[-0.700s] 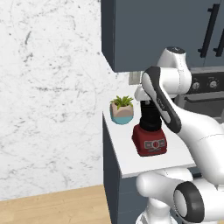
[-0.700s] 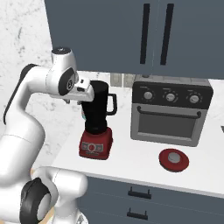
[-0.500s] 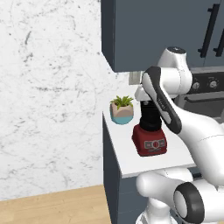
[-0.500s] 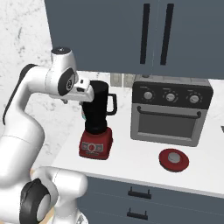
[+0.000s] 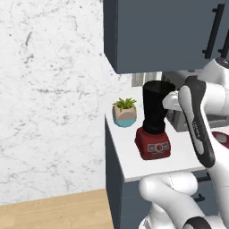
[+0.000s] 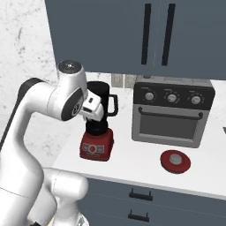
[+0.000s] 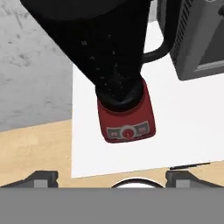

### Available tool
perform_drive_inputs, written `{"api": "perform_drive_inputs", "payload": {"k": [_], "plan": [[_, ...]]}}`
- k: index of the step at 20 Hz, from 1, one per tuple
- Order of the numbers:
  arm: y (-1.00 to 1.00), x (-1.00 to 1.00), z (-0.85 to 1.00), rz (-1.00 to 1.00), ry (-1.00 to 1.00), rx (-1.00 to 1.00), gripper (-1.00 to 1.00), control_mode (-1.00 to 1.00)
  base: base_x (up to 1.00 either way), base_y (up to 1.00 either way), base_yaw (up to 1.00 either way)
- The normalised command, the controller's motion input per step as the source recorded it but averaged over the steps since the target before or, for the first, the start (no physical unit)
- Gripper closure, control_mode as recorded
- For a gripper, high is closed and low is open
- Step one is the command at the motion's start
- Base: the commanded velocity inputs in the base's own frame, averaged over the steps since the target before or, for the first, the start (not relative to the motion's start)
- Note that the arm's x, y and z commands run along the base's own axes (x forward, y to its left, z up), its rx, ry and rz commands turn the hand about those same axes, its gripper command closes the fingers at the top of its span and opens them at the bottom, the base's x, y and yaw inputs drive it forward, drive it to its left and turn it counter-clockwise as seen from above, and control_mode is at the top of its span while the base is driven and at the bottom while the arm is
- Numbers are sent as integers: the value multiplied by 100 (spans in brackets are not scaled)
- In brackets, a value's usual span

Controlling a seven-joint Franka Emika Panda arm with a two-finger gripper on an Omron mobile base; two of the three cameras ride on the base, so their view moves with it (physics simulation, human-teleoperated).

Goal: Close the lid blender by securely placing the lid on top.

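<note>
Red lid [image 6: 175,160] laid on worktop [image 6: 132,164] | blender [image 6: 98,128] uncovered | claw [image 7: 111,177] held wide open beside blender, nothing gripped

The blender [image 6: 99,128] has a black, faintly speckled translucent jar on a red base with a grey control panel and a red dial; the lid [image 6: 175,160] is a red disc with a paler grey centre; the tabletop [image 6: 132,163] is plain white; the toaster oven [image 6: 172,115] is grey with a darker door and pale-marked knobs; the small plant [image 5: 125,112] has green leaves in a pot banded teal and peach; the wall [image 5: 49,89] is white marble with fine grey veins; the cabinets [image 6: 132,35] are dark slate blue with black handles; the floor [image 5: 53,214] is light wood; the claw [image 7: 111,177] has dark grey fingertips.
</note>
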Motion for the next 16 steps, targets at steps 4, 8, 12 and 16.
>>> {"api": "perform_drive_inputs", "payload": {"k": [4, 8, 12, 16], "plan": [[-100, -35, -11, -29, -3, 22, -100, -100, 0, 0, 0], [-100, -4, -41, -35, 1, 18, -100, -100, 0, 0, 0], [-100, 0, -61, -37, 7, 14, -100, -100, 0, 0, 0], [-100, 3, -64, -35, 11, 10, -100, -100, 0, 0, 0]]}}
